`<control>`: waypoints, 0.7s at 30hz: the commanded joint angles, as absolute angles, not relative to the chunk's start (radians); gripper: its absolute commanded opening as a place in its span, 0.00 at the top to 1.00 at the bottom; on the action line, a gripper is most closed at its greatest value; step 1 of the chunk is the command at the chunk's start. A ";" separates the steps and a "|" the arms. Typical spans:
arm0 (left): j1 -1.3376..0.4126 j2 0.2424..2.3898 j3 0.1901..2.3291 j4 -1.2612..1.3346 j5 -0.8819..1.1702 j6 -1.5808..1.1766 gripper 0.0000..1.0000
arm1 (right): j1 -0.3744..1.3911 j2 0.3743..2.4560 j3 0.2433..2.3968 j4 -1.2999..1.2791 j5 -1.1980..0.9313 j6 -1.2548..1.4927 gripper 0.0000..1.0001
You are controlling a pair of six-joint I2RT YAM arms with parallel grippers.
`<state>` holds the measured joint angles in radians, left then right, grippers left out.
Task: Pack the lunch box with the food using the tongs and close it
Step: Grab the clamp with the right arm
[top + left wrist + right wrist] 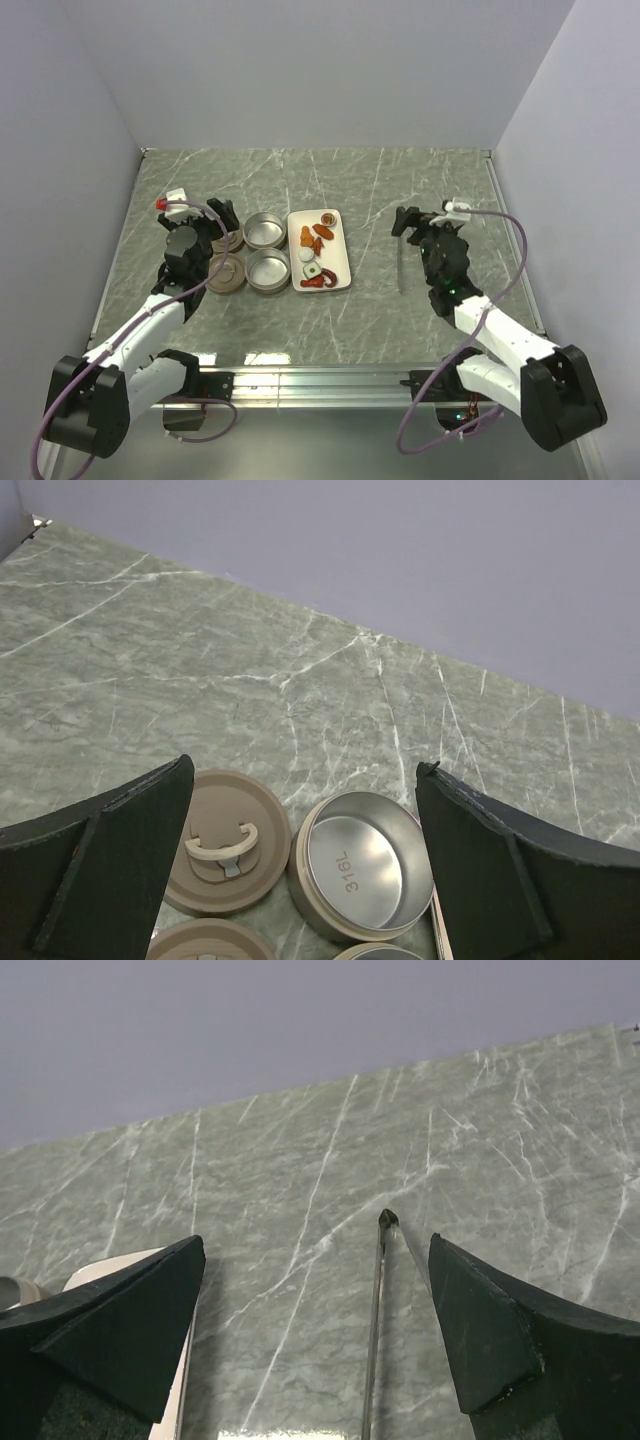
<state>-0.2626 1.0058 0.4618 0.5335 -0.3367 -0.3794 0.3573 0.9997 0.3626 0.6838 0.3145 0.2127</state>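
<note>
Overhead: the lunch box [268, 270] sits just left of the white tray [337, 262] holding the food [315, 250], and the tongs [400, 265] lie to its right.
Left wrist: my left gripper [305, 770] hangs with fingers spread wide above a tin [365, 865] and a lid [225, 840].
Right wrist: my right gripper [315, 1245], fingers apart, straddles the tongs [378, 1310], right of the tray [120, 1265].

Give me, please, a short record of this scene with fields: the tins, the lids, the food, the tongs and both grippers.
tins: far tin and near tin, both open and empty, just left of the tray
lids: far lid and near lid, off, flat on the table, left of the tins
food: food all on the tray
tongs: tongs flat on the table, right of the tray, not held
left gripper: left gripper open, above lids and tins, empty
right gripper: right gripper open, above the tongs, empty
</note>
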 commanded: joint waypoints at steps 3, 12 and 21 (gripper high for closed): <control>-0.265 0.991 0.471 0.566 -0.314 -0.374 0.01 | 0.321 1.128 0.579 0.456 0.350 0.258 0.00; -0.267 1.034 0.494 0.555 -0.264 -0.370 0.01 | 0.212 1.489 0.977 -0.022 0.204 0.261 0.03; -0.265 1.022 0.489 0.548 -0.249 -0.371 0.01 | 0.206 1.756 1.196 -0.235 0.205 0.236 0.06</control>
<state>-0.2626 1.0359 0.4618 0.5323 -0.2764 -0.3794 0.2085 1.7245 1.1301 -0.1211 0.2028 0.2447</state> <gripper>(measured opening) 0.994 0.946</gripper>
